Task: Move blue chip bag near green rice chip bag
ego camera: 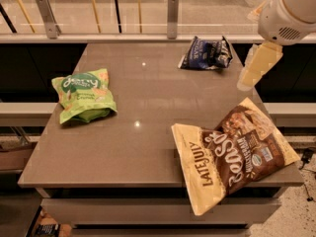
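The blue chip bag (206,53) lies flat at the far right of the grey table (148,112). It is small and dark navy with white lettering. The green rice chip bag (84,95) lies at the left side of the table, far apart from the blue bag. My gripper (256,67) hangs from the white arm (289,9) at the upper right. It is above the table's right edge, just right of the blue bag and slightly nearer the camera, touching nothing.
A large brown-and-cream "Late July" bag (232,152) lies at the near right corner, overhanging the table's front edge. A railing with metal posts (172,14) runs behind the table. Low benches (24,113) flank both sides.
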`<action>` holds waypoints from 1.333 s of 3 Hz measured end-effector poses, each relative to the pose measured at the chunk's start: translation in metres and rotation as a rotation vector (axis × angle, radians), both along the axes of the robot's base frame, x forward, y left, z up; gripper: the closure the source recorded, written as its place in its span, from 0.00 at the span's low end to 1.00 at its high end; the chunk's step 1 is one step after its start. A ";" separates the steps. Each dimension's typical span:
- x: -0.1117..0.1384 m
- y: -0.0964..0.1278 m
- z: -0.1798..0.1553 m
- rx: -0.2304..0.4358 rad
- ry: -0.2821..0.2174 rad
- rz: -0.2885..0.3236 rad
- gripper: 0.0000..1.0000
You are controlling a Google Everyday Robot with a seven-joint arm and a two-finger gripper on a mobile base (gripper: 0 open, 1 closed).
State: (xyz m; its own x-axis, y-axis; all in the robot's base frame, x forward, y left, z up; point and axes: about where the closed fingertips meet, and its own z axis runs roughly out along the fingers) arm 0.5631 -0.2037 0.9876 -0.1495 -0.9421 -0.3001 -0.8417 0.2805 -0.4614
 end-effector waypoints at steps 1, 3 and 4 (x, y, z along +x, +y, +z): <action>0.047 -0.008 -0.007 -0.037 -0.079 -0.027 0.00; 0.064 -0.015 -0.009 -0.017 -0.077 -0.021 0.00; 0.094 -0.027 -0.021 0.004 -0.058 -0.013 0.00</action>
